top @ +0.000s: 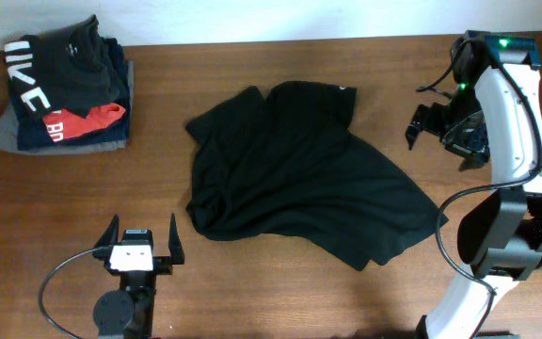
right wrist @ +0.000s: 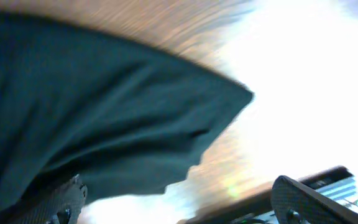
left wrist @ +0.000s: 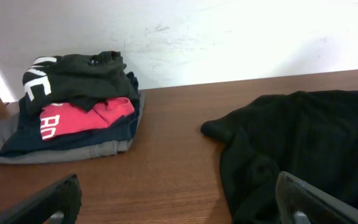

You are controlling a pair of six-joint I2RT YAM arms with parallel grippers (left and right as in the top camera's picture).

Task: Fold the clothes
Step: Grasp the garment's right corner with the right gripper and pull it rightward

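Brown wooden surface [top: 280,301] under a pale wall filled the overhead view. One black garment, the clothes [top: 299,179], lay crumpled and unfolded at its middle, with a small white mark at the far right corner. One pile of folded garments [top: 64,89] sat at the far left corner, well apart from the clothes. Two arms showed. The left end effector [top: 143,222] rested at the near edge, jaws spread wide and empty. The right end effector [top: 423,109] hung beside the clothes' far right edge, also wide open and holding nothing.

From the left wrist, the pile showed a dark top layer with white letters, then red, navy and grey layers. The clothes lay to the right, and both left fingers [left wrist: 48,202] stood apart over bare wood.

From the right wrist the picture was blurred. Dark cloth filled the left side, and the two right fingers [right wrist: 316,199] were spread and gripped nothing.
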